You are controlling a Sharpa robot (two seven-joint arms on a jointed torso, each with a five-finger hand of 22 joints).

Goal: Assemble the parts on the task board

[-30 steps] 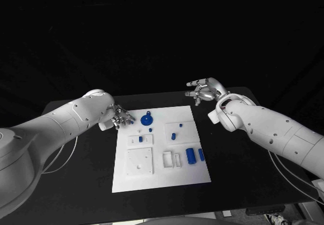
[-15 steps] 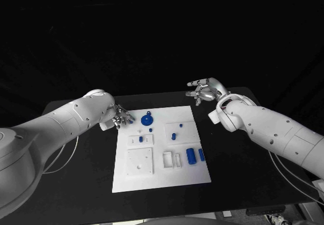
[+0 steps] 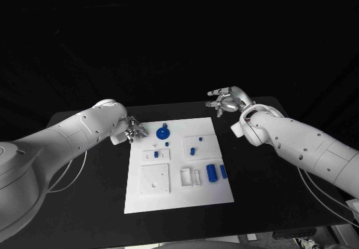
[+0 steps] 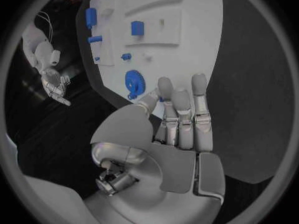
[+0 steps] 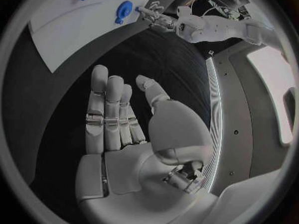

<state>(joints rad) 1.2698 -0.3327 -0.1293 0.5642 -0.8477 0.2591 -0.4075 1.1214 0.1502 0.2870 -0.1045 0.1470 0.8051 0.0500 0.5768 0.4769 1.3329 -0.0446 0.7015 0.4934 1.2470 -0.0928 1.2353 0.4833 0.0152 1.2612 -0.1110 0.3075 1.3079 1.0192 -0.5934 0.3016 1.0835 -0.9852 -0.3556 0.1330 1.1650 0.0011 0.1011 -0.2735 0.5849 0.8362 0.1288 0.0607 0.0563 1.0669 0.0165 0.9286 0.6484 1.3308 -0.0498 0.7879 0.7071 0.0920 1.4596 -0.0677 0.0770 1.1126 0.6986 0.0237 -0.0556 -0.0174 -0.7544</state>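
Note:
The white task board (image 3: pixel 176 187) lies in the middle of the black table. On it are a blue gear (image 3: pixel 162 133) near the far left corner, a small blue piece (image 3: pixel 166 143) just in front of the gear, short blue pegs (image 3: pixel 155 153) (image 3: pixel 192 151) in raised white blocks, and two blue cylinders (image 3: pixel 211 171) (image 3: pixel 223 171) at the right. My left hand (image 3: pixel 133 129) is down beside the board's far left edge, fingers straight and empty; its fingertips (image 4: pixel 165 87) are close to the gear (image 4: pixel 134 81). My right hand (image 3: pixel 226 100) is raised beyond the board's far right corner, open and empty (image 5: pixel 121 114).
A square white plate (image 3: pixel 155 178) with small holes and a slotted white block (image 3: pixel 189 176) sit on the board's near half. Black table surface (image 3: pixel 90 197) surrounds the board on every side. In the right wrist view the board (image 5: pixel 69 25) and my left hand (image 5: pixel 152 12) lie far off.

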